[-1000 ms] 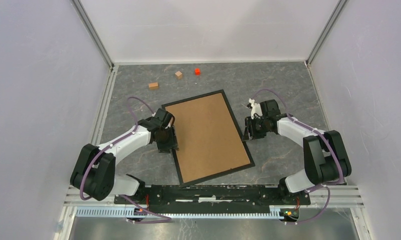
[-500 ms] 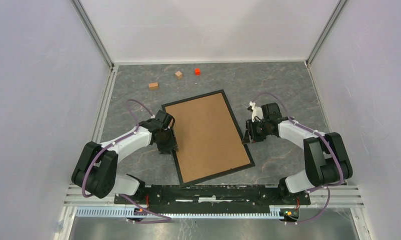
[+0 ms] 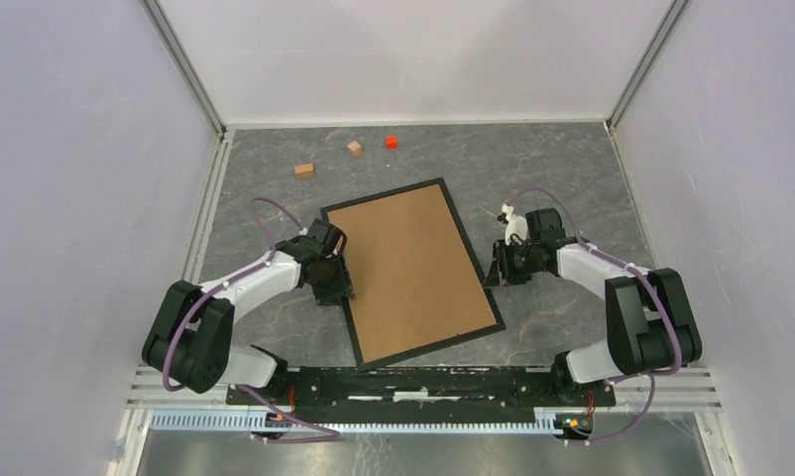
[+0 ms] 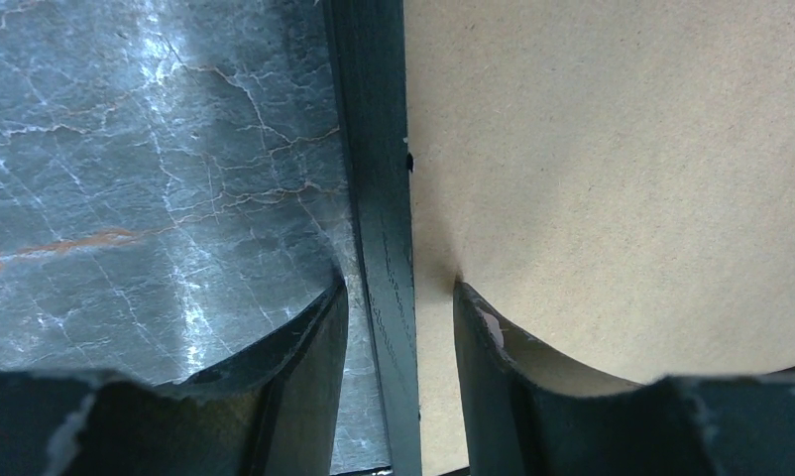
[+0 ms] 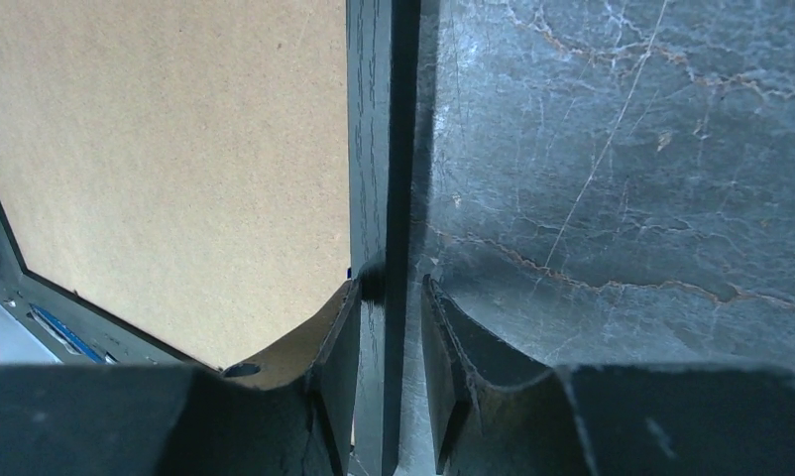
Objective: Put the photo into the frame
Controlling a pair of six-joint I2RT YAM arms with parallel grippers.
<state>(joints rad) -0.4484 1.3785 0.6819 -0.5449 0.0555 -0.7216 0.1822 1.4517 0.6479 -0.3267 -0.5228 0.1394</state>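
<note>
The frame [image 3: 384, 195] lies flat, back side up, mid-table and skewed, w/ its long sides running from near to far. The brown backing board [image 3: 410, 268] fills it edge to edge and looks seated inside the black rim. No photo is visible in any view, and no mat either. I can't tell if the photo is already under the board.

Progress, my read: if the photo is inside, the loading part is done and what's left is prob. securing or turning the frame over. If it isn't, nothing of the main step is done yet. The pics don't settle which.

The left gripper [image 3: 334, 293] sits astride the frame's left long rail. Its fingers [image 4: 309, 347] are spread, one over the table and one over the board, w/ a gap on each side, so not pinching. The right gripper [image 3: 495, 276] sits astride the right long rail. Its fingers [image 5: 339, 337] are drawn in much closer and the board-side one looks to touch the rail. The other side still has a small gap, so it's not a real pinch yet.

Count:
- 1 frame
- 1 backing board
- 0 photos seen
- 2 grippers
- 2 wooden blocks [image 3: 304, 170], well apart from the frame at the far side of the table [image 3: 562, 188]
- 1 red block [image 3: 391, 141], just beyond them
</note>
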